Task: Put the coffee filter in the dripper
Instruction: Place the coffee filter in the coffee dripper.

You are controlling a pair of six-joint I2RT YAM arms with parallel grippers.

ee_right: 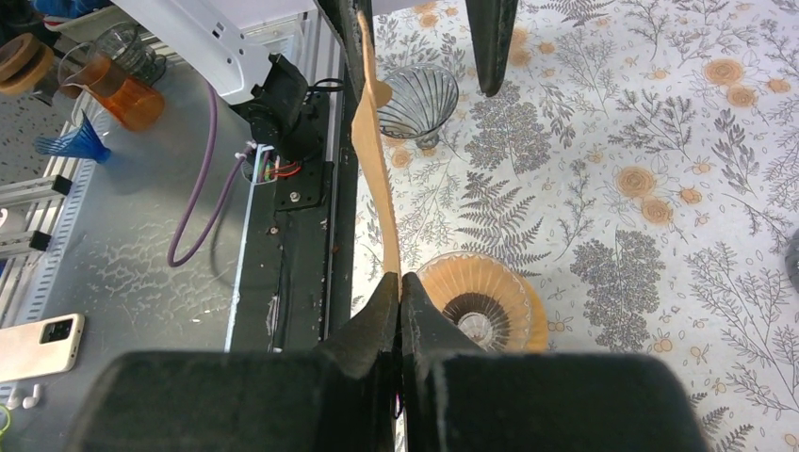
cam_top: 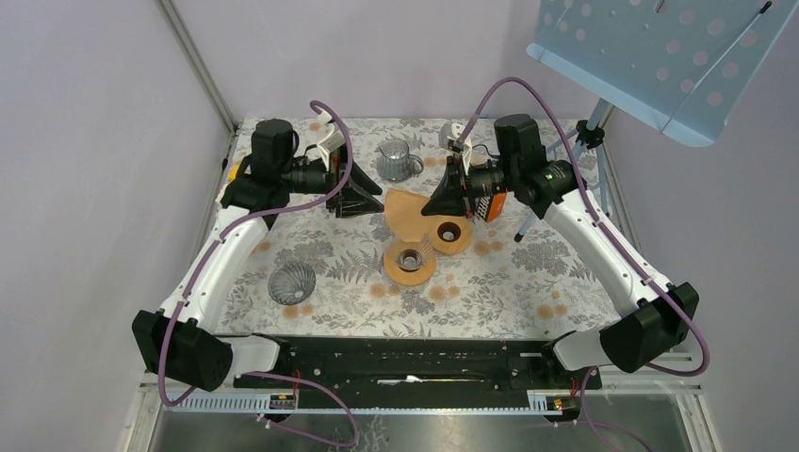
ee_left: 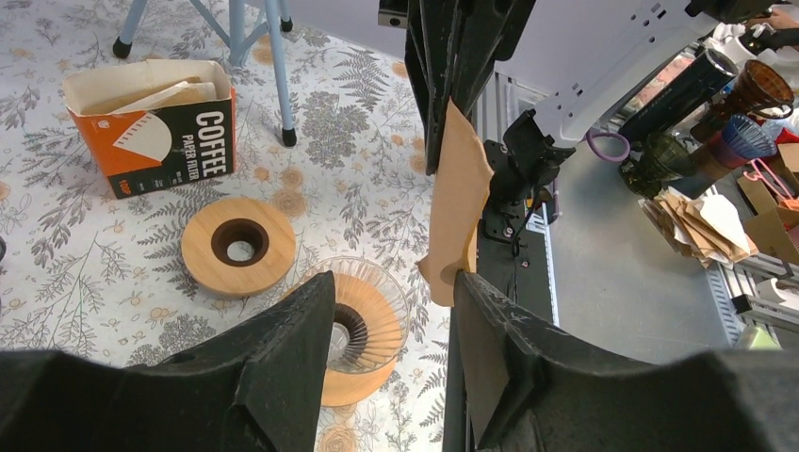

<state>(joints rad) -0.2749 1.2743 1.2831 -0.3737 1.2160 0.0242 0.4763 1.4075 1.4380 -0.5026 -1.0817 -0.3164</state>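
Observation:
A brown paper coffee filter (cam_top: 407,213) hangs in the air between my two grippers, above the table's middle. My right gripper (cam_top: 432,207) is shut on one edge of it; in the right wrist view the filter (ee_right: 373,141) runs edge-on up from the closed fingertips (ee_right: 400,282). My left gripper (cam_top: 375,201) is open, and the filter (ee_left: 459,193) lies against the inside of its right finger (ee_left: 481,320). The glass dripper (cam_top: 411,258) sits on a wooden ring base just below. It also shows in the left wrist view (ee_left: 363,325) and the right wrist view (ee_right: 481,306).
A second wooden ring (cam_top: 453,235) lies right of the dripper. An orange coffee-filter box (ee_left: 151,127) stands under the right arm. A glass pitcher (cam_top: 395,160) is at the back, a dark ribbed glass dripper (cam_top: 291,282) at front left, and a stand's legs (ee_left: 273,66) at the right.

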